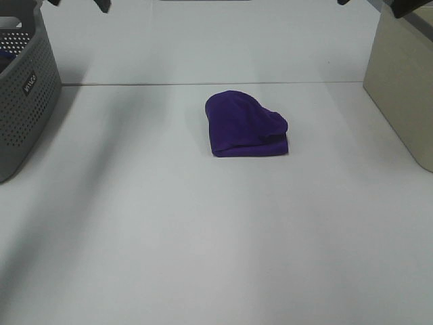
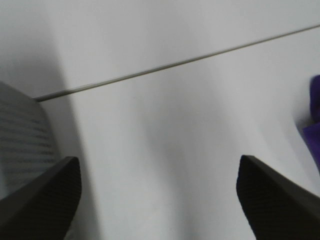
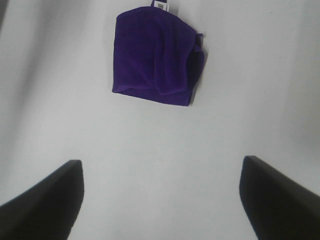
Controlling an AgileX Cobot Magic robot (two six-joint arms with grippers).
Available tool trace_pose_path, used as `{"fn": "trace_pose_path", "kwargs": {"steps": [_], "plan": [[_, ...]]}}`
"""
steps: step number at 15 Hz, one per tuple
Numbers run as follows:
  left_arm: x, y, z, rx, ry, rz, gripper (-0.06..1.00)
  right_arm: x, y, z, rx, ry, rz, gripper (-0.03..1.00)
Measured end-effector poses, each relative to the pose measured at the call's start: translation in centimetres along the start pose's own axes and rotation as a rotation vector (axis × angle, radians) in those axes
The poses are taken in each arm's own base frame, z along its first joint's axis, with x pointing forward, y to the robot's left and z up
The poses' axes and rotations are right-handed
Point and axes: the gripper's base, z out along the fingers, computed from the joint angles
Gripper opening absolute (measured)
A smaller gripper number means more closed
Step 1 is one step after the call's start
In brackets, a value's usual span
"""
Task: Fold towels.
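The deep purple towel (image 1: 247, 126) lies folded into a small bundle near the middle of the white table. It shows in the right wrist view (image 3: 156, 60) with its white tag (image 3: 161, 5) at one edge, and a sliver of it in the left wrist view (image 2: 314, 120). My left gripper (image 2: 160, 200) is open and empty over the table beside the basket. My right gripper (image 3: 162, 200) is open and empty, well apart from the towel. In the exterior high view only dark arm parts show at the top edge.
A grey perforated basket (image 1: 24, 95) stands at the left edge; its wall shows in the left wrist view (image 2: 22, 140). A beige box (image 1: 402, 88) stands at the right. A seam (image 1: 135, 84) crosses the table behind the towel.
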Motion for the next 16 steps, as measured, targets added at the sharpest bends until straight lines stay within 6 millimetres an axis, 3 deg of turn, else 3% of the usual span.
{"fn": "trace_pose_path", "kwargs": {"steps": [2,3,5,9,13,14,16], "plan": [[0.2,1.2,-4.6,-0.072,-0.02,0.013,0.78,2.6,0.6,-3.1,0.019,-0.032,-0.006,0.83],[1.1,1.5,-9.5,-0.088,-0.041,0.007,0.78,4.7,1.3,-5.8,0.019,-0.076,-0.006,0.83],[2.6,1.7,-12.2,-0.113,-0.029,0.017,0.78,7.4,1.9,-8.4,0.019,-0.123,-0.015,0.83],[8.6,1.8,-17.3,-0.127,0.012,-0.011,0.78,13.2,2.8,-11.8,0.019,-0.196,-0.032,0.83],[19.3,1.5,-23.1,-0.111,-0.133,-0.062,0.78,21.9,3.6,-14.9,0.015,-0.331,-0.06,0.83],[25.7,1.3,-25.2,-0.109,-0.191,-0.063,0.78,26.6,3.6,-15.2,0.013,-0.404,-0.076,0.83],[31.5,1.2,-27.4,-0.11,-0.285,-0.072,0.78,29.9,3.5,-14.8,0.012,-0.453,-0.088,0.83]]}}
